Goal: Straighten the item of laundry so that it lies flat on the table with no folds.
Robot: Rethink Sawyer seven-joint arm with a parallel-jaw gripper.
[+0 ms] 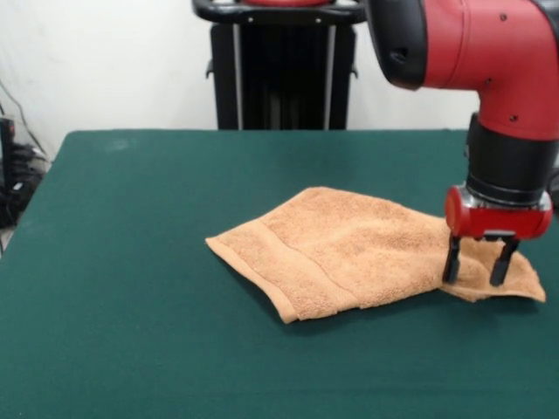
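Front view, near to far. Nearest strip of the bench (131,367): dark green felt-like top, bare of other items. Beyond it, orange-tan terry towel (349,253) lying on the bench, centre to right of frame. Not flat: a doubled layer evident along the near edge, where a thick folded lip runs from the left corner to the nearest corner. Woven border band (293,262) seen running diagonally just inside the towel's left edge. Right-hand corner of the towel rumpled, reaching toward the bench's right side. No tag made out from this angle.

At that right-hand corner, gripper (479,271): two black fingers (452,260) pointing straight down, set apart with a clear gap between them, tips at or just above the cloth. Contact with the towel not certain; nothing seen clamped between the fingers. Red collar above the fingers, then a black wrist section, then the red arm (489,44) rising to the top right of frame.

Farther back, the rest of the green bench top extending to its far edge. Behind it, a black pedestal (279,70) with upright metal rods, standing against a white wall (105,61). Dark cables (16,175) gathered at the far left, off the bench edge.
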